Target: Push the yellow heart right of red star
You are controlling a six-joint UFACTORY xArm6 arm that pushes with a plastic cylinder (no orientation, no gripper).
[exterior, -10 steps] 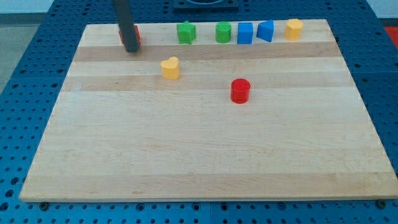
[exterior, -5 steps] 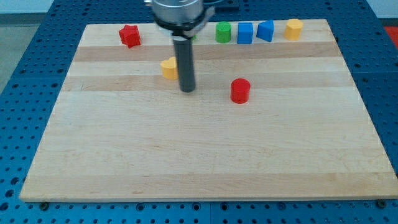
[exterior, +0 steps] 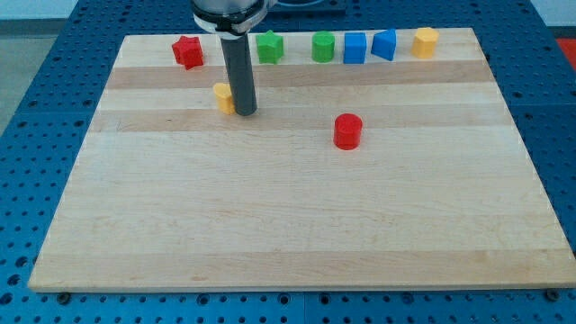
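Wood fills the near half of the board (exterior: 270, 234) and no block sits on it, so that part gives plenty of room to swing around.

Farther up, toward the view's right, a red cylinder (exterior: 347, 131) stands alone, well apart from everything else.

Next comes the rod. The arm has no gripper at all, only this dark rod, so nothing opens or shuts. The tip (exterior: 245, 113) rests against the right side of the yellow heart (exterior: 223, 96), and the rod hides part of the heart.

The heart lies below the red star (exterior: 188, 51) and a little to its right, with bare wood between them. It needs to go up toward the view's top to sit right beside the star.

A push from this side would likely send the heart toward the view's left, under the star or past it. The heart is rounded, so it may also spin or slip off the rod. A push that goes too far could bump the star.

Along the far edge, right of the star, sit a green star (exterior: 268, 47), a green cylinder (exterior: 323, 47), two blue blocks (exterior: 355, 48) (exterior: 384, 43) and a yellow block (exterior: 426, 41). The gap between the red star and the green star is small, and the board's top edge is close.
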